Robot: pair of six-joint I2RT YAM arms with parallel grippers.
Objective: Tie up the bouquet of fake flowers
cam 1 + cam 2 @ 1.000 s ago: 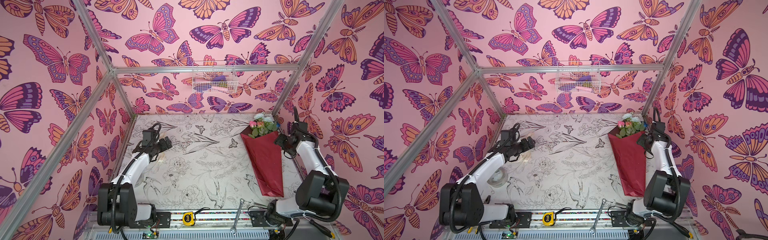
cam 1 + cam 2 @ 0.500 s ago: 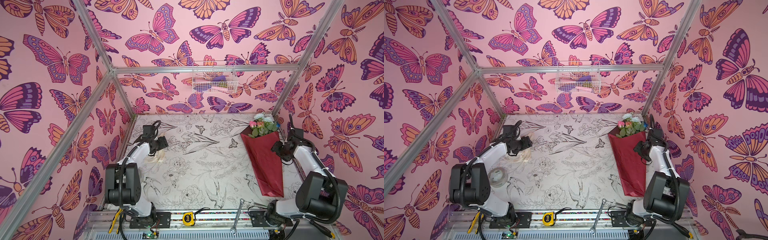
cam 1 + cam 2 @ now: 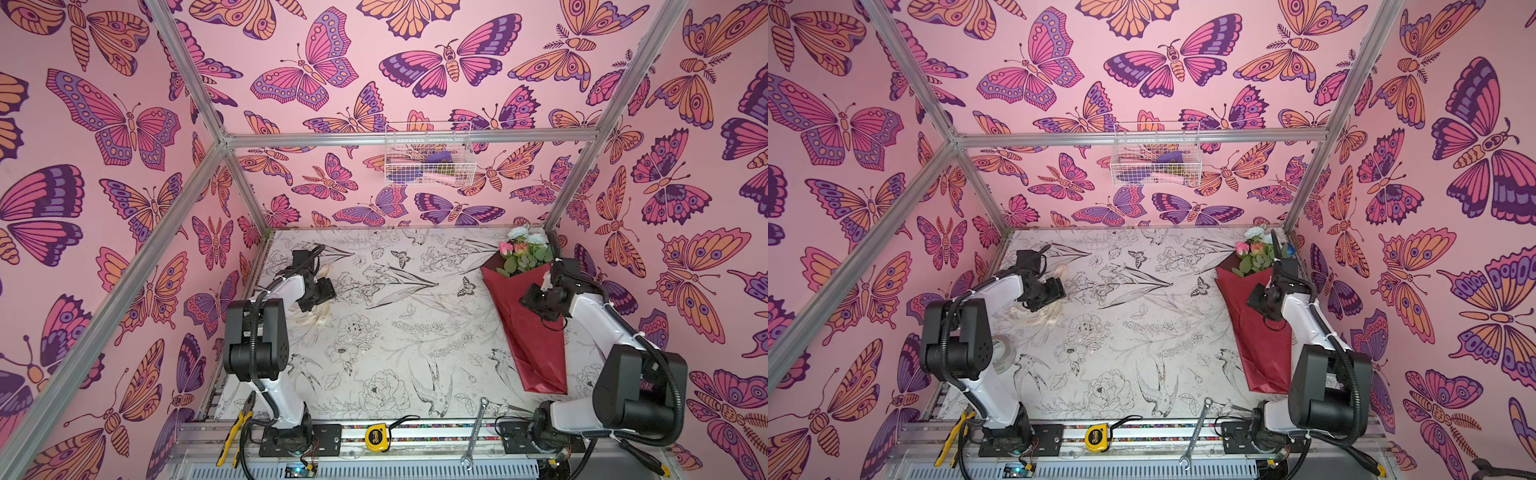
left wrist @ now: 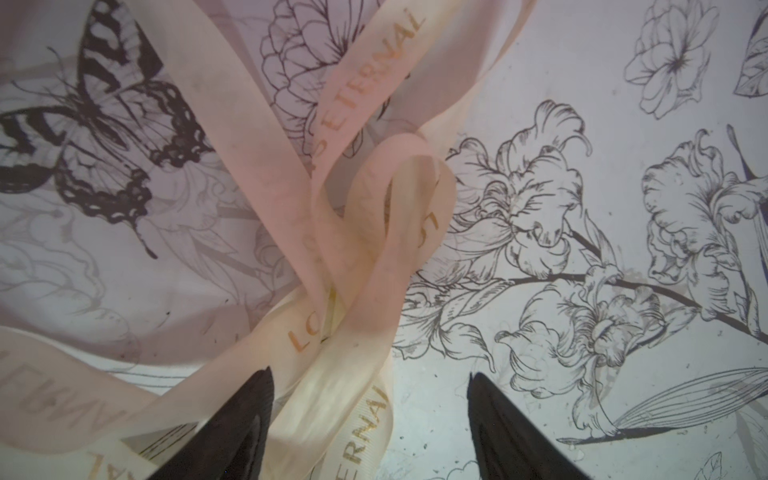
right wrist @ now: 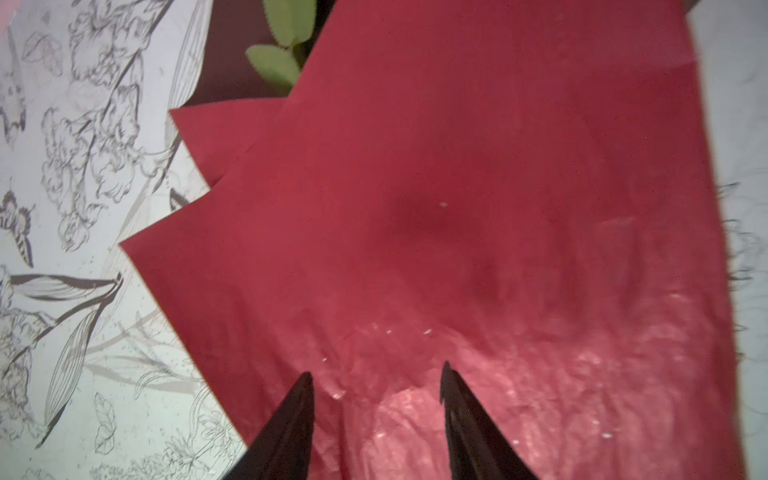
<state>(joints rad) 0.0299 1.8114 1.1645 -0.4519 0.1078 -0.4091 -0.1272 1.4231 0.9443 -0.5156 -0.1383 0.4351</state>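
The bouquet point(image 3: 530, 357) is lying in its red paper along the right side of the table point(image 3: 395, 345), with the flower heads pointing toward the far right corner. The right gripper point(image 5: 376, 369) is hanging over the upper part of the paper. Its fingers point(image 5: 291, 424) are standing partly apart and are not closed on anything, and whether the tips are touching the paper cannot be told. The left gripper point(image 4: 370, 372) is hovering over the cream ribbon point(image 4: 357, 257) at the far left. Its fingers point(image 4: 232, 424) are standing wide apart and gripping nothing, with loops of ribbon lying between them.

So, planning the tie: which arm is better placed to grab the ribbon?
Left: the left gripper hangs over the cream ribbon, jaws apart; the right gripper is far off, above the bouquet.
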